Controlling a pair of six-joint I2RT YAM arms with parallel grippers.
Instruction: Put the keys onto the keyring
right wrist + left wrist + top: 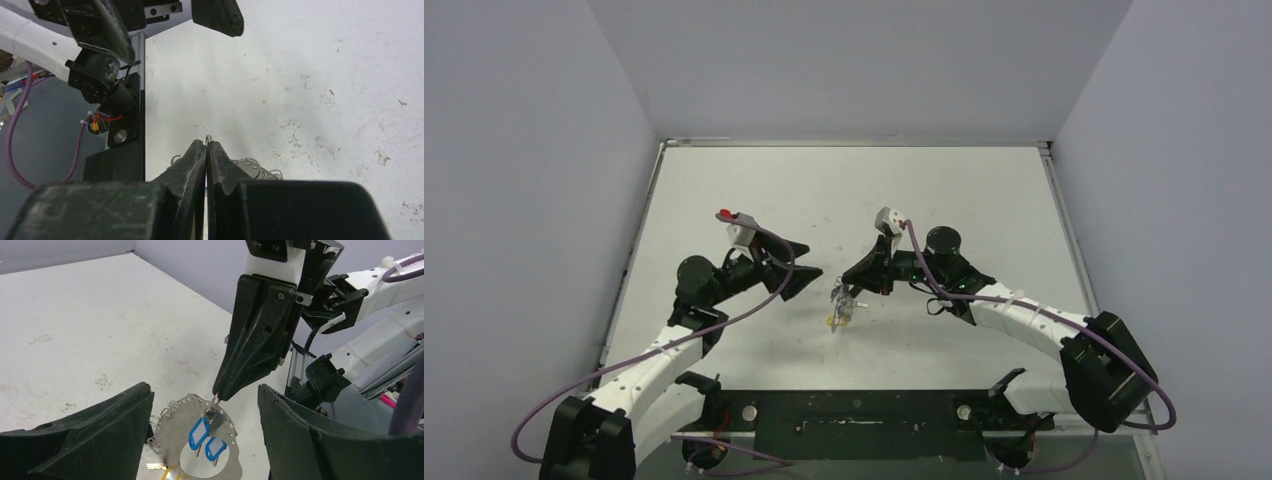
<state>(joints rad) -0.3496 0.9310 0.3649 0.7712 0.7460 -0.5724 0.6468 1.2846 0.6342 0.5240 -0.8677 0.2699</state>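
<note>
White table (pixel 754 200), with both arms reaching toward its middle. The left gripper (pixel 203 390) stood wide open and held nothing, its two fingers flanking the work. The right gripper (pixel 206 146) was closed, its tips pinching a thin silvery wire, taken here to be the keyring (pixel 215 401). A short loop of this wire showed above the tips in the right wrist view. Beneath it was a silvery perforated plate (pixel 182 415), with a fine chain (pixel 157 424) at its left edge. Two blue-headed keys (pixel 199 432) appeared to hang from the pinched wire over the plate; whether they touched the plate could not be told. A yellow key (pixel 167 471) lay at the plate's near-left edge, apparently off the wire. The step in hand, as judged, was threading a remaining key. To do it well, the right gripper should hold the wire steady and clear of the table, with its open end turned toward the left gripper. The left gripper should take the yellow key by its head, leaving the hole exposed, and approach slowly along the wire's line.
</note>
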